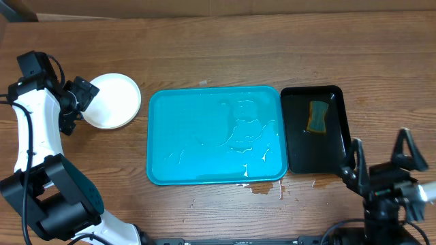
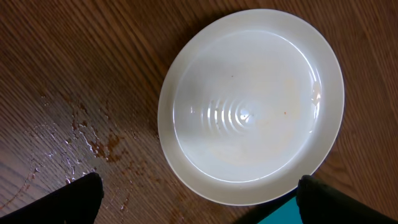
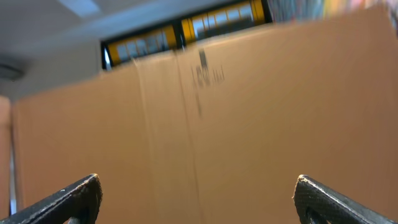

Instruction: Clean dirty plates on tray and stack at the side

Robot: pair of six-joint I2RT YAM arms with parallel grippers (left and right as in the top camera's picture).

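At the lower right of the overhead view, the right gripper point(image 1: 380, 148) points upward, its fingers spread and empty. Mid-frame, the tray point(image 1: 204, 146) holds only water. To its right, a black tray point(image 1: 300, 151) carries a sponge point(image 1: 317, 117). At upper left, the left gripper point(image 2: 199, 184) hovers, released, over a single dirty white plate beside the tray. No stack is there yet; the next move is to bring the right gripper down by the black tray. The print on the cardboard point(image 3: 280, 124) is too blurred to read.
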